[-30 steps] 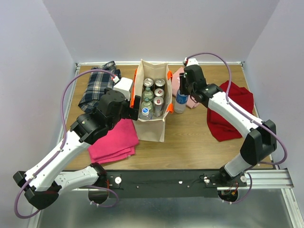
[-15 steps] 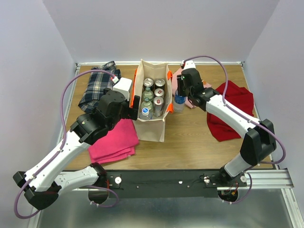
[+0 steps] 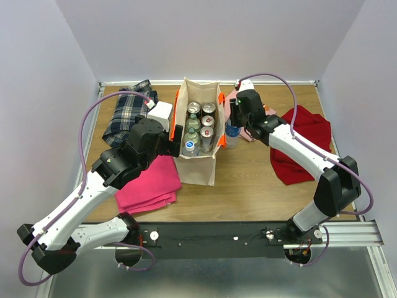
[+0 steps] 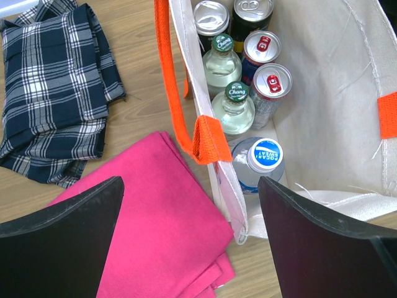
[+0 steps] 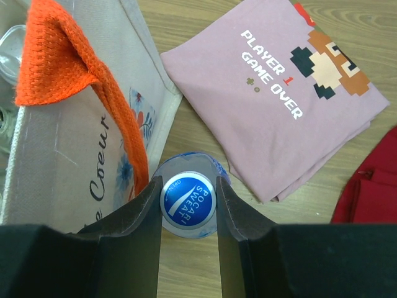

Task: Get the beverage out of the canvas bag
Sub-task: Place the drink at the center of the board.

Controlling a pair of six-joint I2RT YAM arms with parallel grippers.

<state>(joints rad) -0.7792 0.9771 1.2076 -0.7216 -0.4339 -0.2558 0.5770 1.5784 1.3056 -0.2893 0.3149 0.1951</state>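
Right tool point(image 5: 188, 189) is clamped on the blue cap of a Pocari Sweat bottle point(image 5: 188, 208), upright outside the canvas bag point(image 3: 197, 167), just beside its right wall and orange handle point(image 5: 74, 74). Inside the bag, cans and bottles point(image 3: 200, 127) sit packed in two rows. Left tool point(image 4: 189, 186), jaws wide apart, straddles the bag's left wall. On the desk point(image 3: 248, 186), a pink cloth point(image 3: 149, 183) and plaid cloth point(image 3: 127, 115) lie left of the bag; a printed shirt point(image 5: 279, 93) and red cloth point(image 3: 304, 143) lie to its right.
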